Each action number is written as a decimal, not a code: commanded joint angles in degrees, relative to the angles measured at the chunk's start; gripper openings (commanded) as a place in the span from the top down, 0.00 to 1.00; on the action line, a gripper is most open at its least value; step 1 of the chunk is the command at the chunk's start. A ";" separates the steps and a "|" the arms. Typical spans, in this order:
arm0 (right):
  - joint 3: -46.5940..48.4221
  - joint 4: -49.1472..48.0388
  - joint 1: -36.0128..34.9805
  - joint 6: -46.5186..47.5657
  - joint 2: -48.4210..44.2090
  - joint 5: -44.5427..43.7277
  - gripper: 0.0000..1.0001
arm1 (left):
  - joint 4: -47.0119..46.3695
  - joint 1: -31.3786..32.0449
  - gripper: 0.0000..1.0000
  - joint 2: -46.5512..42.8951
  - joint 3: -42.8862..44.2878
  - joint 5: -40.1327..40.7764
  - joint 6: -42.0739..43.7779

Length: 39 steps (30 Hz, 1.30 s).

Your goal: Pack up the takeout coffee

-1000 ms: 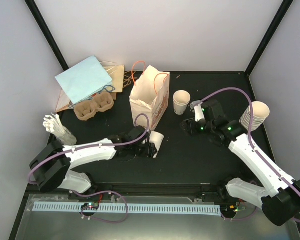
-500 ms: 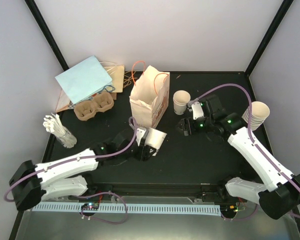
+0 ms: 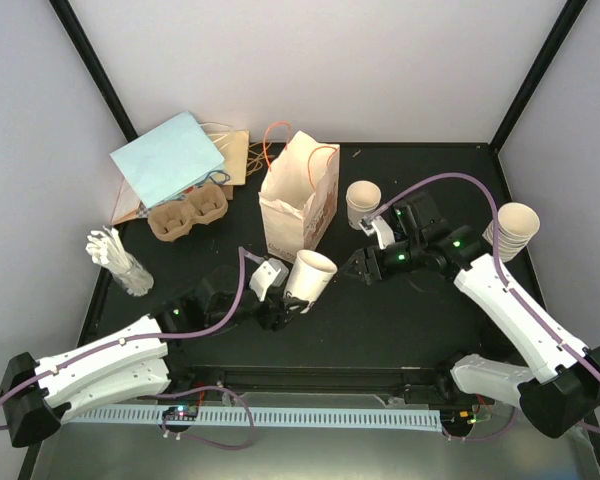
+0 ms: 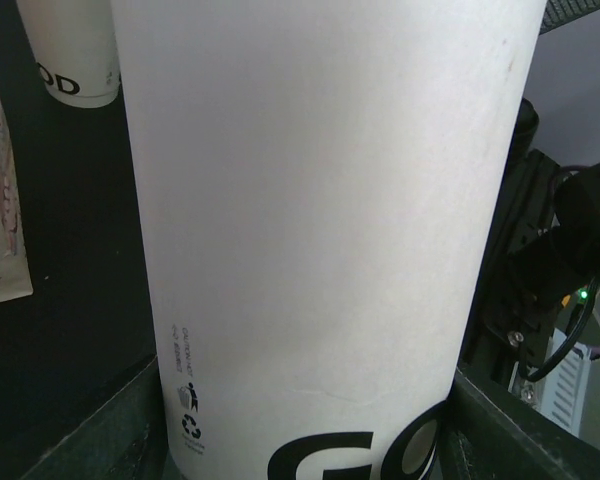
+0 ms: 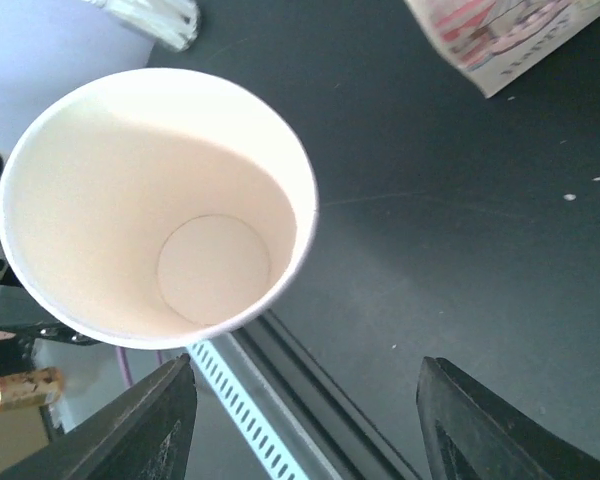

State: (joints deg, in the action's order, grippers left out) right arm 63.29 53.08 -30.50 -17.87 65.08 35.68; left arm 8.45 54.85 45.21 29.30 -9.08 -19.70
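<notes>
Top external view shows a cream-white paper cup near the middle of the black tabletop, just in front of the printed paper bag. The left fingers are closed on its wall, one on each side. The cup is open-topped with its mouth up, and the right wrist view looks straight down onto its pale round bottom. The right fingers stand wide apart, just right of the held cup and not touching it. A second cup, also open-topped, stands upright on the tabletop beside the bag, behind the right arm. A stack of cups sits at the right edge. The brown pulp tray lies well apart to the left.
</notes>
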 commanded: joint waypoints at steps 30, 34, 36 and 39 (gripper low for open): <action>7.69 1.18 -6.35 -3.27 1.62 -1.40 0.42 | -2.31 1.09 0.31 0.46 0.10 -4.27 6.83; 8.42 1.21 -4.86 -4.01 2.12 -3.78 0.42 | -1.88 1.31 0.31 -0.31 -0.19 -3.78 6.88; 8.03 0.19 -4.25 -4.76 2.13 -3.44 0.42 | -1.58 1.39 0.31 -0.70 -0.29 -3.66 7.04; 7.53 -1.47 -4.07 -5.85 2.27 -3.51 0.42 | -1.06 1.48 0.31 -1.23 -0.55 -3.42 7.31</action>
State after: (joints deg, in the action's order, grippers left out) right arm 70.39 55.00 -35.14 -21.43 67.64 34.06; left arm 6.79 55.72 45.30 29.04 -11.27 -14.24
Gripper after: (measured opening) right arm 0.578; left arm 0.696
